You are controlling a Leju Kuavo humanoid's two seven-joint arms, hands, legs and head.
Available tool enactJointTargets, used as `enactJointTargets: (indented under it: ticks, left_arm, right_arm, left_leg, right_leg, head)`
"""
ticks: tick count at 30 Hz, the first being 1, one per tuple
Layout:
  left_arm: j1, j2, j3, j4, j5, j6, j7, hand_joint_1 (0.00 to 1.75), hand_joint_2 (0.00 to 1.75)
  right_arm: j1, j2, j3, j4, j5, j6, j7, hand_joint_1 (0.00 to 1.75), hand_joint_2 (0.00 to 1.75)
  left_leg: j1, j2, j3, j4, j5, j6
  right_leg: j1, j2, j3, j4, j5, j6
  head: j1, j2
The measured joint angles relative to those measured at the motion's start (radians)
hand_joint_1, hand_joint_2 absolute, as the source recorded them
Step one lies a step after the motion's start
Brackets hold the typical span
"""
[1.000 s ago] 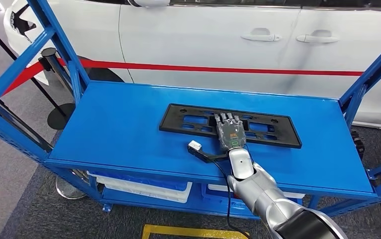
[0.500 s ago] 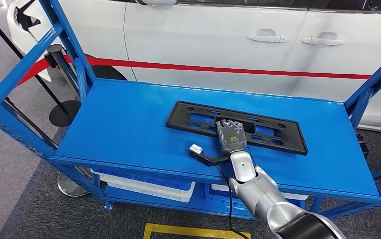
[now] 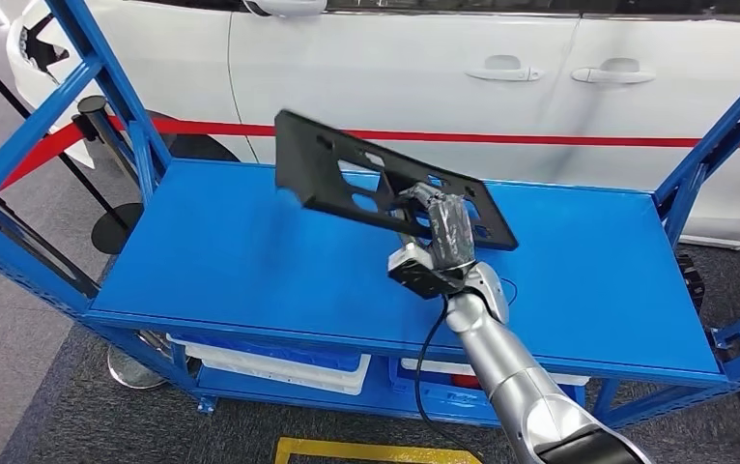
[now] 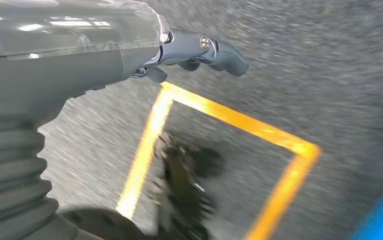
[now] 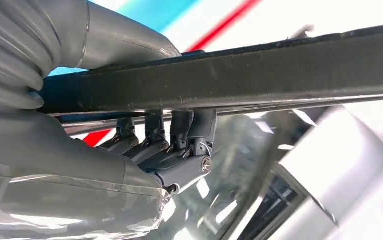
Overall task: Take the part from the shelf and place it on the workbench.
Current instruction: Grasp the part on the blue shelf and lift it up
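The part [image 3: 347,179] is a long black rectangular frame with several cut-outs. My right hand [image 3: 443,232] grips its near long edge and holds it tilted in the air above the blue shelf top [image 3: 231,251], with its left end highest. In the right wrist view the fingers [image 5: 179,145] wrap under the part's edge [image 5: 259,70] and the thumb lies over it. My left hand [image 4: 79,55] hangs over the grey floor with nothing in it, its fingers loosely apart.
A white car [image 3: 395,68] with a red barrier belt in front of it stands right behind the shelf. Blue uprights [image 3: 115,87] frame both ends. A black stanchion [image 3: 105,126] stands at the back left. White bins [image 3: 279,362] sit on the lower level. Yellow floor tape [image 3: 376,449] lies in front.
The part lay flat on the shelf top with my right hand resting on it. Now the hand grips it and has lifted and tilted it off the shelf, left end up.
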Motion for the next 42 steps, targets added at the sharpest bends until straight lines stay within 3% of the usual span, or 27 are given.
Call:
enactJointTargets:
  ticks: [2,6,8,10,11,12,13,16,18,20,22,25,26,27,28,31,32,33,36,37,38,40,41,42]
  left_arm:
    - [-0.004,0.0,0.024,0.0,0.023,-0.01,-0.036,0.0,1.75]
    - [-0.005,-0.001,0.048,0.0,0.021,0.029,-0.094,0.0,1.75]
    - [-0.006,-0.002,0.05,0.0,0.012,0.036,-0.111,0.0,1.75]
    - [-0.007,-0.002,0.054,0.0,0.01,0.022,-0.127,0.0,1.75]
    - [-0.007,-0.002,0.057,0.0,0.013,0.012,-0.135,0.0,1.75]
    - [-0.007,-0.002,0.061,0.0,0.015,0.008,-0.141,0.0,1.75]
    - [-0.006,-0.003,0.064,0.0,0.017,0.009,-0.145,0.0,1.75]
    - [-0.009,-0.007,0.067,0.0,0.011,0.026,-0.143,0.0,1.75]
    - [-0.012,-0.009,0.067,0.0,0.005,0.035,-0.135,0.0,1.75]
    - [-0.012,-0.009,0.068,0.0,0.003,0.04,-0.13,0.0,1.75]
    - [-0.013,-0.01,0.068,0.0,-0.001,0.042,-0.124,0.0,1.75]
    - [-0.014,-0.01,0.068,0.0,-0.008,0.046,-0.105,0.0,1.75]
    - [-0.015,-0.01,0.068,0.0,-0.011,0.049,-0.097,0.0,1.75]
    - [-0.016,-0.01,0.068,0.0,-0.016,0.052,-0.089,0.0,1.75]
    - [-0.016,-0.01,0.068,0.0,-0.023,0.055,-0.081,0.0,1.75]
    - [-0.02,-0.009,0.067,0.0,-0.042,0.059,-0.069,0.0,1.75]
    - [-0.022,-0.008,0.067,0.0,-0.048,0.057,-0.067,0.0,1.75]
    - [-0.025,-0.008,0.066,0.0,-0.053,0.054,-0.065,0.0,1.75]
    - [-0.027,-0.006,0.063,0.0,-0.067,0.043,-0.064,0.0,1.75]
    - [-0.029,-0.006,0.063,0.0,-0.071,0.041,-0.064,0.0,1.75]
    - [-0.031,-0.006,0.061,0.0,-0.074,0.04,-0.065,0.0,1.75]
    - [-0.034,-0.006,0.057,0.0,-0.083,0.037,-0.066,0.0,1.75]
    - [-0.034,-0.006,0.054,0.0,-0.09,0.036,-0.067,0.0,1.75]
    - [-0.034,-0.006,0.05,0.0,-0.099,0.033,-0.068,0.0,1.75]
  right_arm:
    - [0.042,-0.001,0.002,-0.154,-0.173,0.11,-0.012,1.75,1.75]
    - [0.138,-0.014,0.017,-0.43,-0.479,0.336,-0.015,1.75,1.75]
    - [0.172,-0.02,0.021,-0.538,-0.607,0.457,-0.015,1.75,1.75]
    - [0.209,-0.031,0.025,-0.648,-0.758,0.607,-0.005,1.75,1.75]
    - [0.228,-0.038,0.028,-0.691,-0.824,0.676,0.006,1.75,1.75]
    - [0.245,-0.047,0.033,-0.727,-0.879,0.738,0.022,1.75,1.75]
    - [0.259,-0.058,0.04,-0.757,-0.921,0.798,0.041,1.75,1.75]
    - [0.289,-0.097,0.076,-0.818,-0.975,0.957,0.085,1.75,1.75]
    - [0.305,-0.118,0.106,-0.838,-0.976,1.015,0.093,1.75,1.75]
    - [0.319,-0.132,0.127,-0.852,-0.975,1.034,0.093,1.75,1.75]
    - [0.323,-0.14,0.141,-0.861,-0.967,1.04,0.093,1.75,1.75]
    - [0.329,-0.15,0.162,-0.872,-0.922,1.036,0.095,1.75,1.75]
    - [0.334,-0.152,0.171,-0.877,-0.897,1.024,0.094,1.75,1.75]
    - [0.34,-0.154,0.18,-0.882,-0.871,1.007,0.092,1.75,1.75]
    - [0.347,-0.155,0.19,-0.887,-0.846,0.988,0.088,1.75,1.75]
    - [0.355,-0.16,0.215,-0.906,-0.805,0.938,0.073,1.75,1.75]
    - [0.355,-0.162,0.222,-0.913,-0.799,0.924,0.071,1.75,1.75]
    - [0.356,-0.165,0.229,-0.92,-0.794,0.91,0.069,1.75,1.75]
    - [0.356,-0.176,0.248,-0.936,-0.78,0.881,0.067,1.75,1.75]
    - [0.356,-0.181,0.253,-0.941,-0.775,0.874,0.067,1.75,1.75]
    - [0.357,-0.185,0.256,-0.946,-0.771,0.868,0.066,1.75,1.75]
    - [0.361,-0.194,0.263,-0.955,-0.758,0.853,0.061,1.75,1.75]
    - [0.366,-0.198,0.265,-0.96,-0.749,0.843,0.057,1.75,1.75]
    - [0.374,-0.203,0.266,-0.966,-0.739,0.832,0.051,1.75,1.75]
  left_leg:
    - [-0.004,-0.002,0.016,-0.04,0.007,0.012]
    - [-0.002,-0.003,0.011,-0.048,0.021,0.038]
    - [-0.002,-0.003,0.007,-0.049,0.024,0.045]
    - [-0.002,-0.002,0.002,-0.048,0.025,0.047]
    - [-0.003,-0.003,0.001,-0.048,0.024,0.048]
    - [-0.003,-0.003,0.001,-0.048,0.024,0.048]
    - [-0.003,-0.003,0.003,-0.047,0.023,0.047]
    - [-0.005,-0.003,0.004,-0.041,0.02,0.041]
    - [-0.007,-0.003,-0.001,-0.039,0.02,0.033]
    - [-0.009,-0.004,-0.003,-0.04,0.022,0.024]
    - [-0.009,-0.003,-0.011,-0.02,-0.002,0.015]
    - [-0.006,-0.001,-0.064,0.138,-0.114,0.005]
    - [-0.006,-0.001,-0.081,0.194,-0.142,0.003]
    - [-0.006,-0.001,-0.083,0.22,-0.151,0.002]
    - [-0.006,-0.001,-0.068,0.21,-0.142,0.003]
    - [-0.008,-0.001,0.049,0.024,-0.076,0.011]
    - [-0.011,-0.001,0.073,-0.022,-0.064,0.015]
    - [-0.014,-0.002,0.081,-0.043,-0.059,0.019]
    - [-0.015,-0.001,0.068,-0.048,-0.034,0.035]
    - [-0.013,0.001,0.06,-0.05,-0.022,0.043]
    - [-0.01,0.004,0.05,-0.053,-0.009,0.049]
    - [-0.009,0.007,0.024,-0.053,0.012,0.056]
    - [-0.009,0.008,0.01,-0.052,0.021,0.056]
    - [-0.009,0.008,-0.005,-0.05,0.031,0.055]
  right_leg:
    - [0.004,0.0,-0.003,0.004,-0.001,0.01]
    - [-0.002,-0.001,-0.014,0.019,-0.013,0.029]
    - [-0.005,-0.002,-0.049,0.096,-0.066,0.037]
    - [-0.005,-0.002,-0.112,0.231,-0.132,0.044]
    - [-0.006,-0.002,-0.135,0.281,-0.147,0.045]
    - [-0.006,-0.002,-0.142,0.295,-0.142,0.045]
    - [-0.006,-0.002,-0.129,0.266,-0.117,0.044]
    - [-0.003,-0.002,-0.032,0.063,-0.023,0.031]
    - [0.002,-0.002,-0.012,0.011,-0.008,0.024]
    - [0.002,-0.002,-0.017,0.009,-0.003,0.017]
    - [-0.004,-0.005,-0.018,0.0,0.006,0.004]
    - [-0.005,-0.01,-0.029,-0.002,0.019,-0.011]
    - [-0.004,-0.011,-0.036,0.001,0.023,-0.012]
    - [-0.003,-0.011,-0.044,0.004,0.026,-0.011]
    - [-0.003,-0.012,-0.052,0.008,0.03,-0.01]
    - [-0.002,-0.011,-0.074,0.021,0.043,-0.002]
    - [-0.001,-0.011,-0.077,0.023,0.048,0.003]
    - [-0.001,-0.011,-0.079,0.023,0.053,0.009]
    - [-0.003,-0.01,-0.086,0.02,0.065,0.028]
    - [-0.004,-0.008,-0.095,0.034,0.044,0.033]
    - [-0.005,-0.007,-0.109,0.065,0.006,0.037]
    - [-0.009,-0.007,-0.143,0.179,-0.096,0.044]
    - [-0.011,-0.007,-0.155,0.241,-0.131,0.048]
    - [-0.012,-0.007,-0.155,0.283,-0.143,0.05]
  head:
    - [0.002,0.0]
    - [0.003,0.0]
    - [0.004,0.0]
    - [0.004,0.0]
    - [0.004,0.0]
    - [0.004,0.0]
    - [0.004,0.0]
    - [0.004,0.0]
    - [0.004,0.0]
    - [0.003,0.0]
    - [0.003,0.0]
    - [0.002,0.0]
    - [0.002,0.0]
    - [0.002,0.0]
    - [0.002,0.0]
    - [0.002,0.0]
    - [0.002,0.0]
    - [0.003,0.0]
    - [0.004,0.0]
    - [0.005,0.0]
    - [0.006,0.0]
    - [0.008,0.0]
    - [0.008,0.0]
    - [0.008,0.0]
